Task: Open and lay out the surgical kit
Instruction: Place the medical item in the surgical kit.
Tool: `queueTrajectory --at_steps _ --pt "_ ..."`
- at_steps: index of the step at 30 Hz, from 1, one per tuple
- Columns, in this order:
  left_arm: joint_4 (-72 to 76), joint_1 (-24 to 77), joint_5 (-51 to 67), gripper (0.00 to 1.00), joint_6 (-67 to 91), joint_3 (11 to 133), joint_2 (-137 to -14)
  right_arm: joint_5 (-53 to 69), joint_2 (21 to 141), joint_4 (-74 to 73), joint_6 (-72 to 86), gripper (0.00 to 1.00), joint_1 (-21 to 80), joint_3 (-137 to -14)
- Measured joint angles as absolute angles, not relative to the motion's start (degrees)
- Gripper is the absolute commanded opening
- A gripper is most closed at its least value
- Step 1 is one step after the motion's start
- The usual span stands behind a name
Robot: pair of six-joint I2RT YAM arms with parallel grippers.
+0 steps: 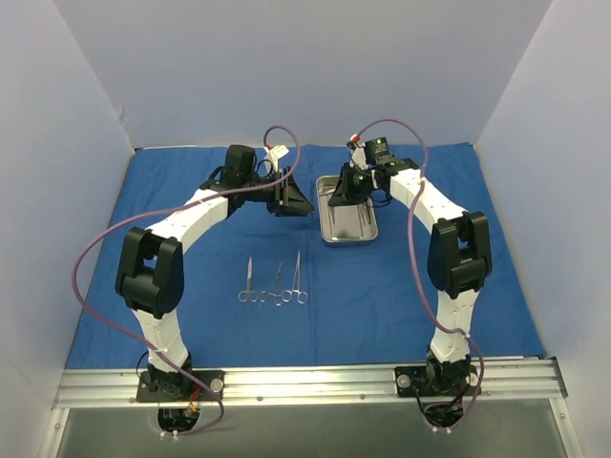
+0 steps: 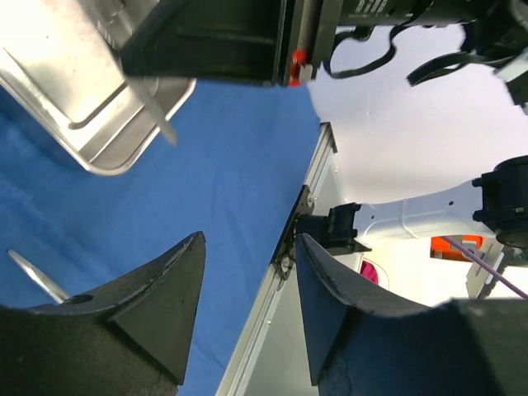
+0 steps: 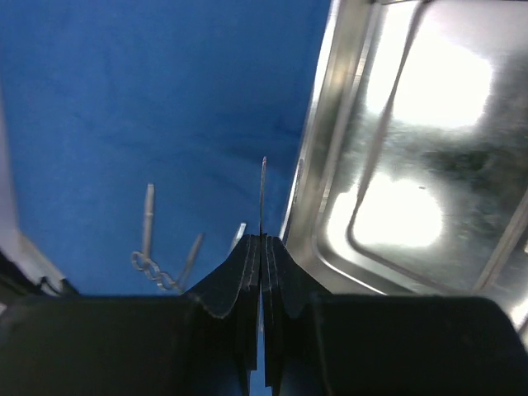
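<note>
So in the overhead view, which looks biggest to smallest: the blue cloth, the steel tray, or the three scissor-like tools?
1. Blue cloth, by far.
2. Steel tray.
3. The ring-handled tools: left, middle and right look alike in size, so I won't rank them.

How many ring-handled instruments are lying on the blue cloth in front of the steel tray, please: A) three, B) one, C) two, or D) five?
A: the top view shows three ring-handled instruments lying side by side on the blue cloth, nearer the arm bases than the steel tray.
</note>
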State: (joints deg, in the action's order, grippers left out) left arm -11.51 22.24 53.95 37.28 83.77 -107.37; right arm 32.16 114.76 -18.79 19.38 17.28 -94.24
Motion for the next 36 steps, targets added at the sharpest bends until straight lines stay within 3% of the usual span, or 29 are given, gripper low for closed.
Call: queueTrajectory --at_steps 11,29,33,36 --pt "7.0 22.3 56.3 0.56 49.0 77.6 -107.4 45.4 106.7 -2.4 35.1 0.00 16.8 -84.4" --pt "15.4 22.4 59.8 0.51 56.0 77.6 -111.2 49.1 103.6 10.5 46.5 0.00 17.3 -78.9" --pt "17.7 22.4 60.5 0.41 58.2 77.6 -112.1 49.1 103.6 11.0 46.9 0.00 17.5 -78.9" --pt "21.1 22.4 61.3 0.13 61.2 77.7 -113.2 49.1 103.6 11.7 47.5 0.00 17.9 -78.9"
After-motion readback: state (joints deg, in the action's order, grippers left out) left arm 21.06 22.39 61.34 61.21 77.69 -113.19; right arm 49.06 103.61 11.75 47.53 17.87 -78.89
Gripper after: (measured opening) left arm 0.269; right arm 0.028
